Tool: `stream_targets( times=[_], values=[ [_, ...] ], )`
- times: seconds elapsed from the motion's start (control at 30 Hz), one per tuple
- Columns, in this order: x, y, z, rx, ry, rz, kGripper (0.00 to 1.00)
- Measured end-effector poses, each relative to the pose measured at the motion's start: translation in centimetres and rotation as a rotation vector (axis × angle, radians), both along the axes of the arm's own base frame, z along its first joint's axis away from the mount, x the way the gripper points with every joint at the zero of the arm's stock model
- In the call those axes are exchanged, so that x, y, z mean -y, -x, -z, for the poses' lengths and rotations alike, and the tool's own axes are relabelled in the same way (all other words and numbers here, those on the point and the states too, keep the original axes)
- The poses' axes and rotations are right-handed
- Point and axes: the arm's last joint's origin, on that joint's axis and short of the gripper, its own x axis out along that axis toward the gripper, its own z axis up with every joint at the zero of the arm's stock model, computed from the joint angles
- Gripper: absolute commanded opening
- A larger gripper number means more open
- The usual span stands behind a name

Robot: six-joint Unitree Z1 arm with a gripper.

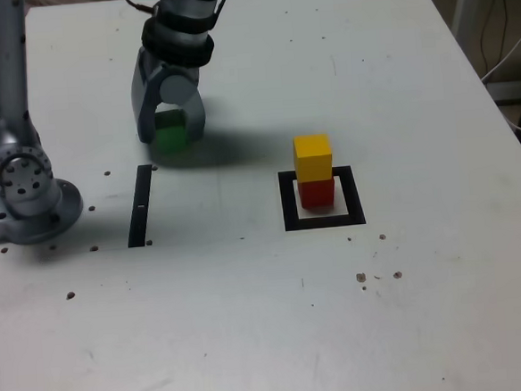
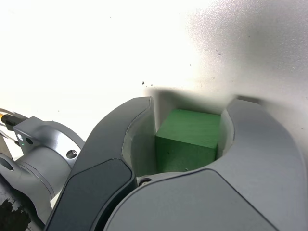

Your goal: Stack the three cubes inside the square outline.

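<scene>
Green cube (image 2: 188,139) half-hidden between claw (image 2: 190,113) jaws

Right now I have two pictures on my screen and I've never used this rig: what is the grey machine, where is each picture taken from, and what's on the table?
The grey machine is a single robot arm ending in a two-jawed gripper. The exterior view comes from a camera off the arm, looking down at the white table. The wrist view comes from a camera on the arm's wrist, looking out between the jaws. On the table, a yellow cube sits on a red cube inside the black square outline. A separate black strip lies to the exterior view's left. The jaws have closed around the green cube, which appears to sit on the table, not yet lifted.
</scene>
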Motion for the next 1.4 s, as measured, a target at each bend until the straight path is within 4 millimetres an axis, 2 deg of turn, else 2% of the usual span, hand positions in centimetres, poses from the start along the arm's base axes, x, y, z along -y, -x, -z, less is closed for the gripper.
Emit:
stream_targets(
  times=[0.37, 0.53, 0.73, 1.03, 1.3, 1.4],
  values=[
    [0.4, -0.4, -0.5, 0.019, 0.006, 0.014, 0.11],
    [1.8, -1.4, -2.8, 0.057, 0.009, 0.065, 0.11],
    [3.6, -1.4, -6.9, 0.089, 0.021, 0.099, 0.11],
    [6.7, -3.8, -11.8, 0.191, -0.008, 0.159, 0.11],
    [8.7, -5.4, -13.0, 0.227, 0.000, 0.188, 0.11],
    [10.0, -6.5, -13.7, 0.212, -0.019, 0.218, 0.11]
  ],
)
